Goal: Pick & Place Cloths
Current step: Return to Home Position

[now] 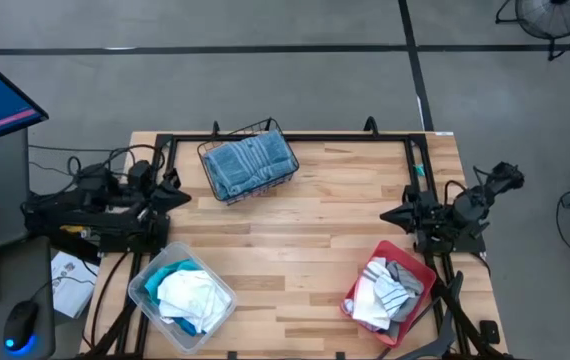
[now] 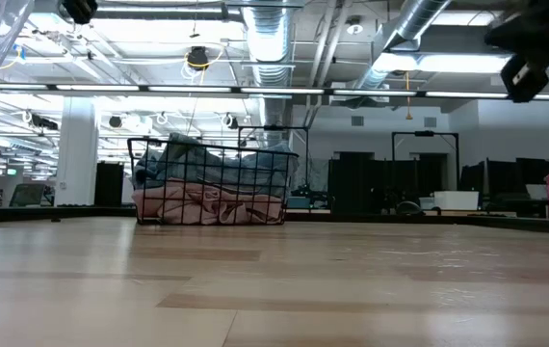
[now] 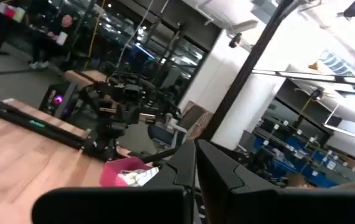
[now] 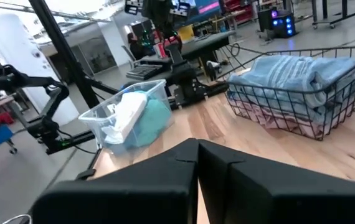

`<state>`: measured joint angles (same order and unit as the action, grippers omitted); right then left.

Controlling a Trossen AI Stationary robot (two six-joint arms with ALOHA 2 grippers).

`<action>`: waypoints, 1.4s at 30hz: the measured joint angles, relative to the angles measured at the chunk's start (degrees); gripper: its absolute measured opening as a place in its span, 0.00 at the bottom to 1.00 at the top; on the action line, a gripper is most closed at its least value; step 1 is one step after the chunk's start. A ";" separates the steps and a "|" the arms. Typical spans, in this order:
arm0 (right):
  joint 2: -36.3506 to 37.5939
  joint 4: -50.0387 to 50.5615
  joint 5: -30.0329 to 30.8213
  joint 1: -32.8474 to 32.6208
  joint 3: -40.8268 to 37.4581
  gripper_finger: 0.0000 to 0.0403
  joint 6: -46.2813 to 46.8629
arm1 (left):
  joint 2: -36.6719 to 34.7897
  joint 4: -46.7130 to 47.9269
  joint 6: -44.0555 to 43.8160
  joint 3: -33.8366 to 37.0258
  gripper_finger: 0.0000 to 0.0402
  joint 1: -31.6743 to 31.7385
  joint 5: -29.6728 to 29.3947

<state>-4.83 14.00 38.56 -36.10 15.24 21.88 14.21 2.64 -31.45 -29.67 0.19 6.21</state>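
L gripper [image 1: 177, 198], R gripper [image 1: 389, 213] clenched, empty, at table [image 1: 315, 245] left/right edges; cloths [image 1: 390, 285] in red tray [image 1: 412, 256], near right.

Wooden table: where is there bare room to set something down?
The broad middle is bare, between the black wire basket, clear plastic bin and red tray. The strip right of the basket is free too. Crowded: both side edges, where the left gripper and right gripper rest shut.

Bright, even overhead light; ceiling fixtures [image 2: 448, 63] glare white in the low view, and the counter [image 1: 325, 230] carries only faint shadows.
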 joint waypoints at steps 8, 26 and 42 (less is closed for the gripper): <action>4.59 -0.41 -2.80 0.49 -4.40 0.00 -3.01 | -0.34 -0.85 6.14 0.30 0.00 -0.15 0.74; 4.71 -4.98 -10.18 1.37 -10.92 0.00 -6.72 | -0.37 -17.73 9.31 17.51 0.00 -0.17 6.17; 4.68 -4.08 -11.95 1.77 -10.81 0.00 -6.85 | -0.12 -31.07 7.36 29.33 0.00 -0.11 7.07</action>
<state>-0.14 9.91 26.61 -34.33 4.43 15.03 14.09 -28.43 -24.09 -0.34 0.08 13.28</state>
